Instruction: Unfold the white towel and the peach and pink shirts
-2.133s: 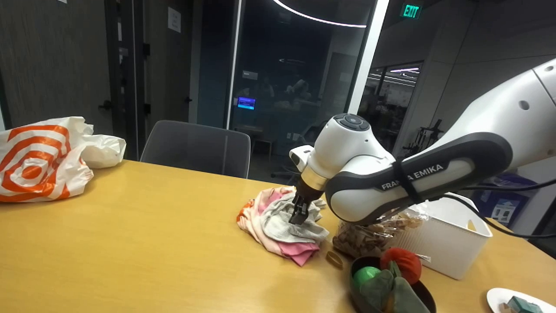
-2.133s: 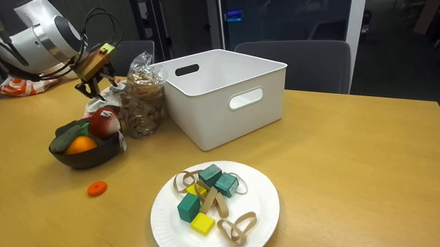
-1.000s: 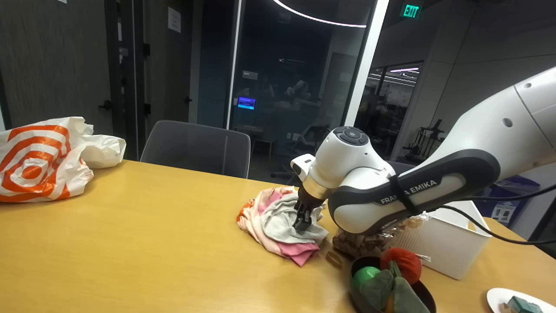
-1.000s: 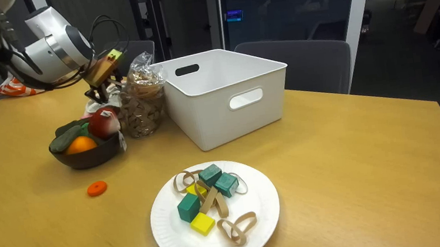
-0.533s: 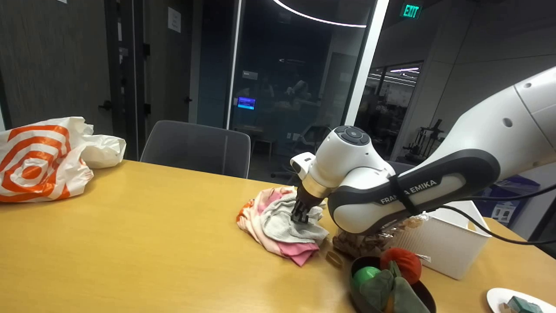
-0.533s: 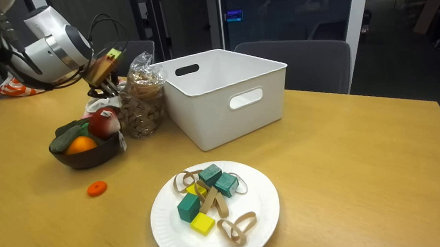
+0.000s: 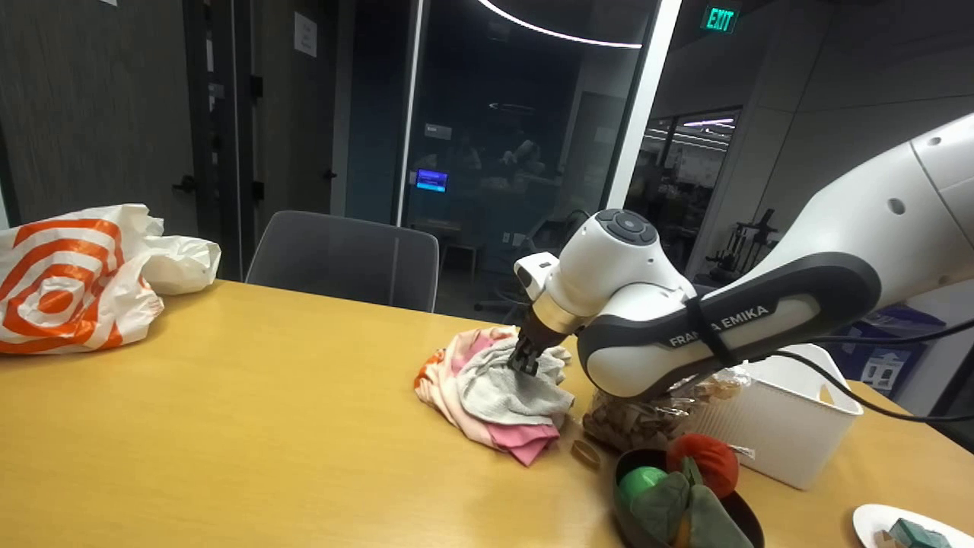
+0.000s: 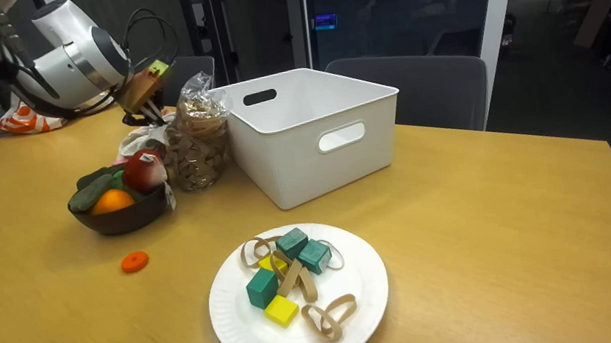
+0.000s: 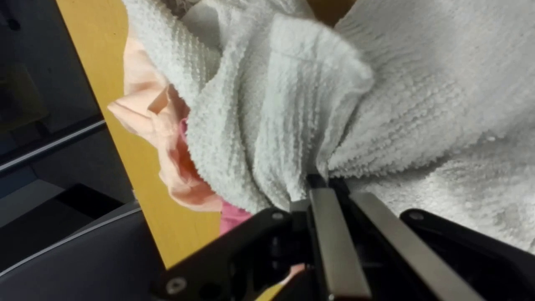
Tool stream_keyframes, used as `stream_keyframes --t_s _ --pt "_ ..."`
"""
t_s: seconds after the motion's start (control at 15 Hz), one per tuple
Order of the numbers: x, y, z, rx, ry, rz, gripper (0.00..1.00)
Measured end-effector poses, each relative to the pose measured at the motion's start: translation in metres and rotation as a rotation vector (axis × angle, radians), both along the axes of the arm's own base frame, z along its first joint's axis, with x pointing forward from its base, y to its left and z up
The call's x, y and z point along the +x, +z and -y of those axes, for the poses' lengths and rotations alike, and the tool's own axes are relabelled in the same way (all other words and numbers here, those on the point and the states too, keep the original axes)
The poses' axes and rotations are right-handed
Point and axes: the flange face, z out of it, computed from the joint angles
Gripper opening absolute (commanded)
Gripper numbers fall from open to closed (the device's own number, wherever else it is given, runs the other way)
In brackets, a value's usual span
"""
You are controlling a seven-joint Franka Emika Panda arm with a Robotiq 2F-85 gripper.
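My gripper point(image 9: 327, 182) pinches the white towel point(image 9: 292, 108).
It lies bunched on the peach shirt point(image 9: 142, 121) and pink shirt point(image 9: 232, 217); in an exterior view I see a bowl point(image 8: 120, 222) of red, orange and green pieces point(image 8: 112, 201), a plate point(image 8: 364, 292) of blocks point(image 8: 262, 289) and rubber bands point(image 8: 309, 287).

The towel point(image 9: 409, 83) is greyish white, the shirts point(image 7: 450, 399) peach and pink, the desk point(image 7: 251, 426) golden yellow; orange rings mark the white bag point(image 7: 84, 281).
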Motion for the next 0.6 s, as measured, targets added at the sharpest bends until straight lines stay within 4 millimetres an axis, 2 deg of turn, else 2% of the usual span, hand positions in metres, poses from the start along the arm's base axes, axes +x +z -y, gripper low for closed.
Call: stream_keyframes --t_s 0.6 --pt "0.005 0.106 0.017 0.179 -0.084 0.122 0.07"
